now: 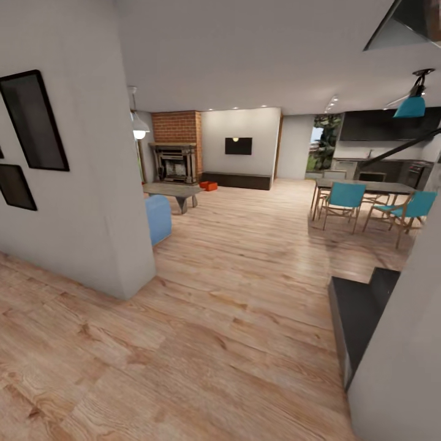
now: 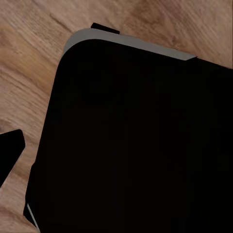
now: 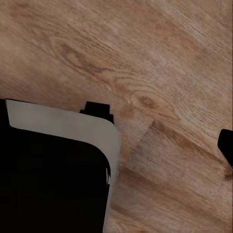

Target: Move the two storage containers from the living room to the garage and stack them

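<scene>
- The storage containers [image 1: 209, 185] sit as one small orange-red patch on the wood-plank floor [image 1: 245, 288] far across the living room, in front of the low dark bench [image 1: 237, 180], beside the stone fireplace [image 1: 175, 163] and brick chimney [image 1: 177, 127].
- A low coffee table [image 1: 174, 192] and blue seat [image 1: 158, 218] stand nearer; the dining table [image 1: 361, 187] with teal chairs [image 1: 343, 202] is opposite.
- Both wrist views look down on a dark robot body [image 2: 136, 141] over planks.
- Neither pincer's opening can be told; the containers are well apart from both.
</scene>
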You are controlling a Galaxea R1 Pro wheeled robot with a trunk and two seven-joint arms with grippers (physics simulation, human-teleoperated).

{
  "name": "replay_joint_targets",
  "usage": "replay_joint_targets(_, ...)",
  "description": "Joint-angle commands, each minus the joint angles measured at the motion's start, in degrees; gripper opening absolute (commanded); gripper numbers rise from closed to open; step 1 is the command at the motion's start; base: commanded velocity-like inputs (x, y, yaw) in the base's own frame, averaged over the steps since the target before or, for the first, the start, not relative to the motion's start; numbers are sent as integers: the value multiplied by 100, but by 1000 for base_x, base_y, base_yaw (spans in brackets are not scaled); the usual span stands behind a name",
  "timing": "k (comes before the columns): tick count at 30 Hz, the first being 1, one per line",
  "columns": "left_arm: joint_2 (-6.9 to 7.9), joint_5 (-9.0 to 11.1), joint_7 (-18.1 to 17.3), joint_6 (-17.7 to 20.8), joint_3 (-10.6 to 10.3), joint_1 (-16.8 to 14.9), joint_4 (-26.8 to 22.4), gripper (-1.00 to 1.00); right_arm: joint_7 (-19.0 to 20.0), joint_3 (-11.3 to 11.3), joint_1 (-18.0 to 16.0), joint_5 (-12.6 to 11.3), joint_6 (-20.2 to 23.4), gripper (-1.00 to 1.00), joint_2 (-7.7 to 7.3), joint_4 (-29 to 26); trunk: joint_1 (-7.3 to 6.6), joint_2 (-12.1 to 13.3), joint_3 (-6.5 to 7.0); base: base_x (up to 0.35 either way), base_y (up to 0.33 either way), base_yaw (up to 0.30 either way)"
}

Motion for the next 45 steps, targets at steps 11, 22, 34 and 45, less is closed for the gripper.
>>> replay_joint_targets(11,-1,20,1,-9,4,1,-3,100,18,44,-5,-60,-38,100,1,14,3,-2,-5,297,191,0)
replay_joint_targets(22,-1,29,1,-9,8,1,5,100,13,41,-5,-81,-35,100,10,14,3,-2,-5,320,37,-201)
replay_joint_targets(34,-1,29,1,-9,13,1,6,100,11,41,-5,-82,-38,100,3,14,3,-2,-5,323,0,-284)
replay_joint_targets(45,-3,28,1,-9,13,1,4,100,-10,44,-5,-73,-39,100,0,14,3,-2,-5,323,0,-182)
